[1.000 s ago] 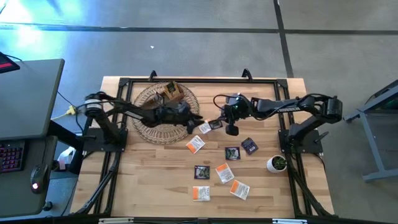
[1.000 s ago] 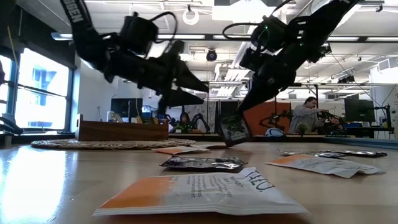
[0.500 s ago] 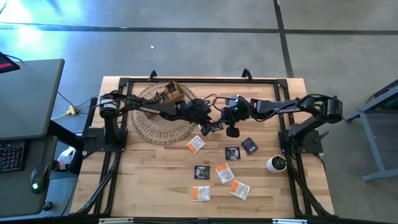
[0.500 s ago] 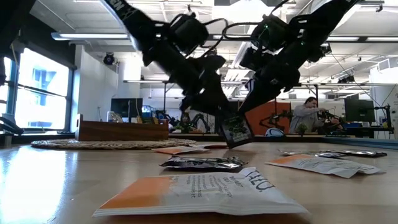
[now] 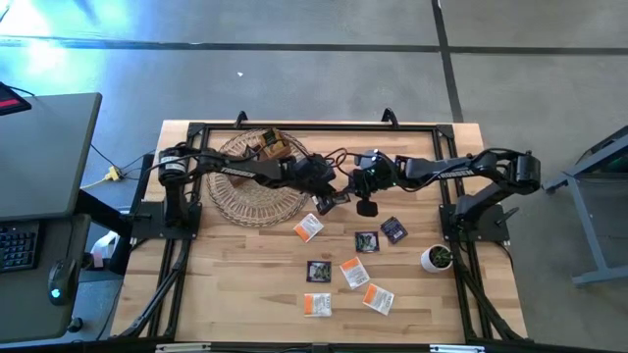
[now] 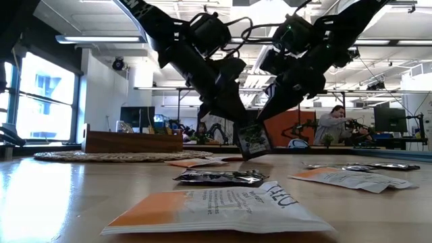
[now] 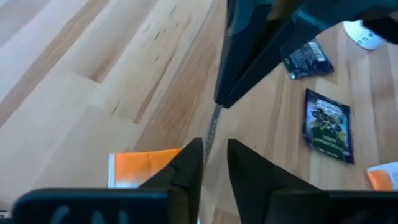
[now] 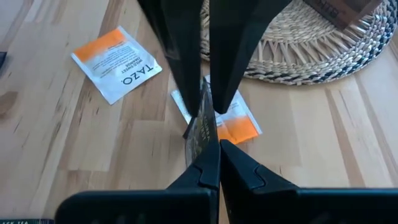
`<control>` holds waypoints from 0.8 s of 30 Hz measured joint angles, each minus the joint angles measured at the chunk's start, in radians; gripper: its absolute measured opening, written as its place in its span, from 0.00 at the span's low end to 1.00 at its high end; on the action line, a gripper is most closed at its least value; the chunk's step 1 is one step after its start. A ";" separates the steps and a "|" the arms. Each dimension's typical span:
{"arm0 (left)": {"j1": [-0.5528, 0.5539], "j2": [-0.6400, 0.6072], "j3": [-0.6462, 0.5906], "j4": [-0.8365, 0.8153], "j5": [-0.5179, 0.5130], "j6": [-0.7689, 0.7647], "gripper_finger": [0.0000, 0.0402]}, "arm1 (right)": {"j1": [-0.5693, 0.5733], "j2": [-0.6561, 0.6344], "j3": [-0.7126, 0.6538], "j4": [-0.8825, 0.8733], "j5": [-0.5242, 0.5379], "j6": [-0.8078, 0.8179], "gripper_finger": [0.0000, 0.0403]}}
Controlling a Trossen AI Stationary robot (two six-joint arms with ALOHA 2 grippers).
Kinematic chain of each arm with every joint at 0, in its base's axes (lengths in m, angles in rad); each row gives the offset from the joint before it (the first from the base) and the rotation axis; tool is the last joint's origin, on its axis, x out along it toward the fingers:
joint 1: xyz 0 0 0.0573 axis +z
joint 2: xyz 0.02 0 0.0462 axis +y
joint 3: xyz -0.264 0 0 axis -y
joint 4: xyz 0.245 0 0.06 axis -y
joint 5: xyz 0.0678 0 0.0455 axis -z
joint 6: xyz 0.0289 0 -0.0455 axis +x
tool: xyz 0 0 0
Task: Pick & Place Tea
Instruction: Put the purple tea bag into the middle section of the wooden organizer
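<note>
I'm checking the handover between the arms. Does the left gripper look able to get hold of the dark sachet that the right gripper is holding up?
Probably yes. The left gripper is open right at the dark sachet, whose edge lines up with the gap between its fingers. The right gripper is shut on the other edge, and only the sachet lies between them.

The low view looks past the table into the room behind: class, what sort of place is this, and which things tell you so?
Most likely a robotics lab or open workshop: further robot arms stand on benches behind, a seated person works among monitors, and the ceiling is open with strip lights.
</note>
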 joint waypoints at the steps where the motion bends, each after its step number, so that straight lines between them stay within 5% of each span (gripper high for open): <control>1: 0.000 0.000 0.000 0.001 -0.003 0.002 0.16 | 0.000 0.000 0.000 -0.001 0.000 0.000 0.00; 19: 0.000 0.000 0.000 0.032 0.008 0.187 0.13 | 0.002 0.000 0.000 -0.006 -0.001 0.000 0.00; 24: 0.000 0.000 0.000 0.030 0.038 0.185 0.21 | 0.002 0.000 0.000 -0.006 0.000 0.000 0.00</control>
